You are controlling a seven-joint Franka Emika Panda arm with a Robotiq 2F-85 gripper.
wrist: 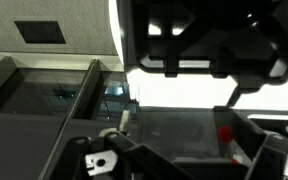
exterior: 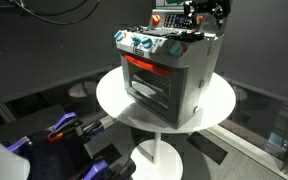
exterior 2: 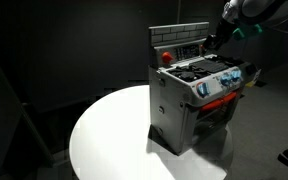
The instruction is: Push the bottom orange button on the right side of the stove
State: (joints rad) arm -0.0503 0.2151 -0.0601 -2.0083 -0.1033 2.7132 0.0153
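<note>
Lower left of an exterior view: blue-and-red clamps are mounted on a dark bench. The round white table [exterior: 109, 100] is sitting mid-frame. The stove [exterior: 164, 65] is standing upright on it, filling the frame centre, with its door facing lower left. An orange-red strip [exterior: 144, 66] is running across the top of the dark door, with teal-and-white knobs [exterior: 144, 45] lined up just above it.

In an exterior view from another angle, the stove is sitting centre-right, toward the far right part of the tabletop. A red round button [exterior 2: 166, 57] is showing at the stove's upper left corner. The brick-pattern back panel [exterior 2: 179, 35] is standing upright behind the burners. The gripper [exterior 2: 216, 40] is hanging in the upper right of the frame, over the back right of the stove top and just beside the back panel. I can't tell if it's touching.

The wrist view is blurry, with dark shapes and a small red spot [wrist: 224, 133] right of centre. I can't tell whether the jaws are spread or pressed together.
</note>
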